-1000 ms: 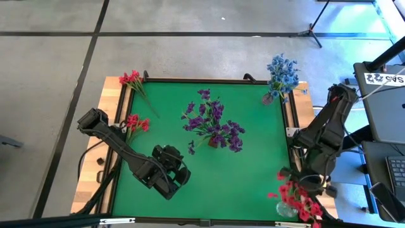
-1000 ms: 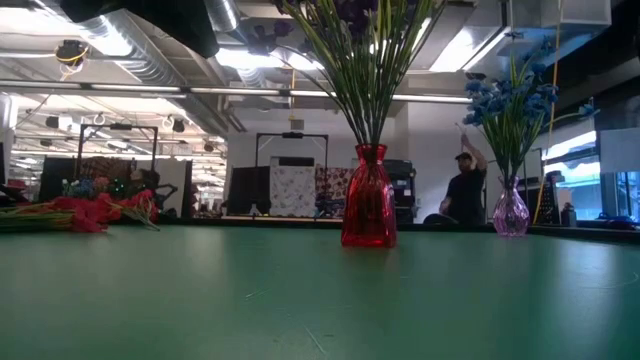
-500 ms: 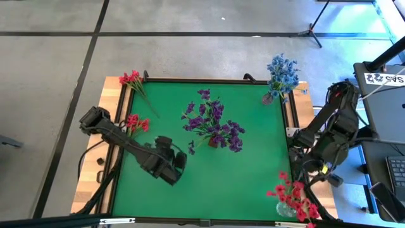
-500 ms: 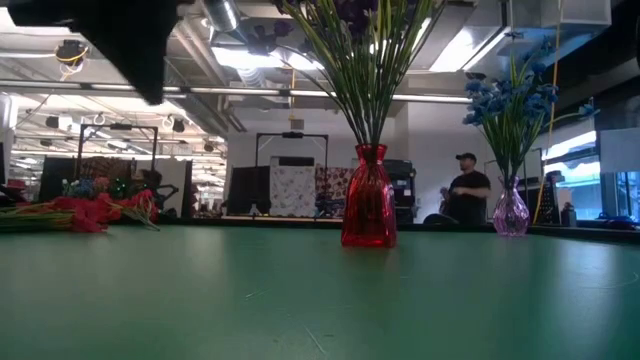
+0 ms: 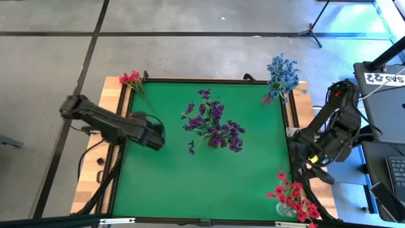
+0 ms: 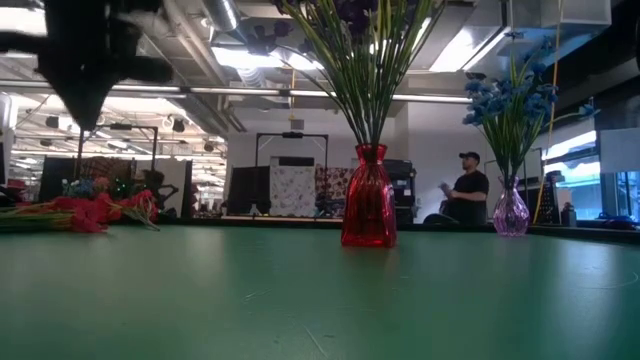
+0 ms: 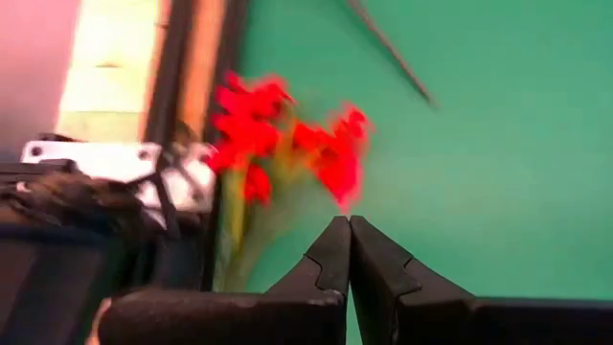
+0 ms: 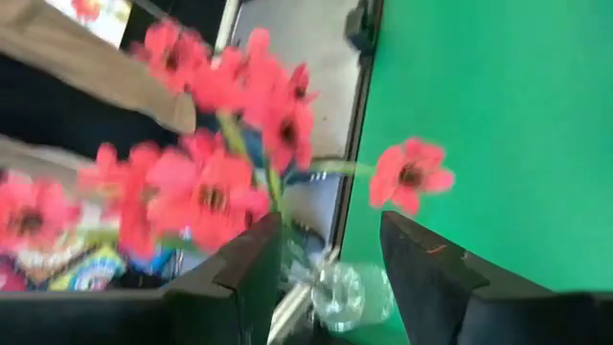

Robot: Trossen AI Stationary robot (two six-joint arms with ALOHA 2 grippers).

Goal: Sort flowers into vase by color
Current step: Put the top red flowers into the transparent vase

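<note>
A red sprig [image 7: 287, 144] lies flat at the mat's left edge. My left gripper [image 7: 350, 228] hovers just short of it, shut and touching nothing; in the high view the left gripper [image 5: 152, 135] covers that sprig. A second red sprig [image 5: 131, 79] lies at the far left corner. Purple flowers [image 5: 212, 125] stand in a red vase [image 6: 368, 200] mid-table. Blue flowers [image 5: 281, 73] stand in a vase at the far right. My right gripper [image 8: 330, 240] is part open just behind the red flowers [image 8: 211, 163] in a clear vase [image 8: 350, 292] at the near right corner.
The mat [image 5: 190, 183] is bare green along its near half. A wooden frame [image 5: 95, 183] borders it on the left. Both red sprigs [image 6: 90, 212] show lying low at the left of the low view. A person [image 6: 468, 190] stands in the room behind.
My left gripper has swung from the near middle of the mat toward the left edge and farther back, ending over the red sprig there. My right gripper has drawn back from the red flowers in the clear vase, up and toward the far side.
</note>
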